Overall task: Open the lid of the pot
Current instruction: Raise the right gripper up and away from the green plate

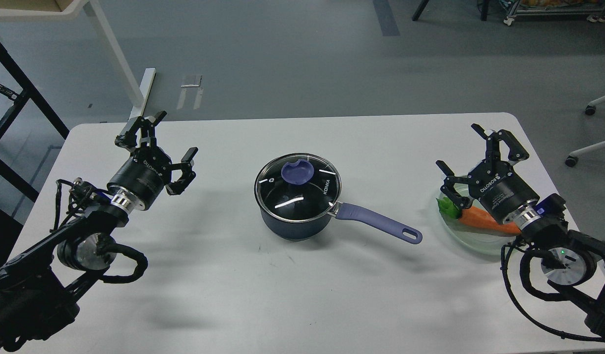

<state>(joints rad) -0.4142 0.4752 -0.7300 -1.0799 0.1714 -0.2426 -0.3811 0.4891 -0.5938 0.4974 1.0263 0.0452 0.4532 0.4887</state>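
The dark navy pot (295,223) stands at the middle of the white table, its lavender handle (381,223) pointing right and toward me. The clear glass lid (307,194) with a steel rim and a purple-blue knob (296,172) sits flat on the pot, covering it. My left gripper (174,135) hovers open to the left of the pot, well apart from it, with nothing between its fingers. My right gripper (462,147) hangs open at the far right, above a pale green plate, also holding nothing.
A pale green plate (467,241) with a carrot (484,221) and its green top lies under my right arm near the table's right edge. Bare table (302,305) stretches in front of the pot. Beyond the far edge are floor, table legs and chair wheels.
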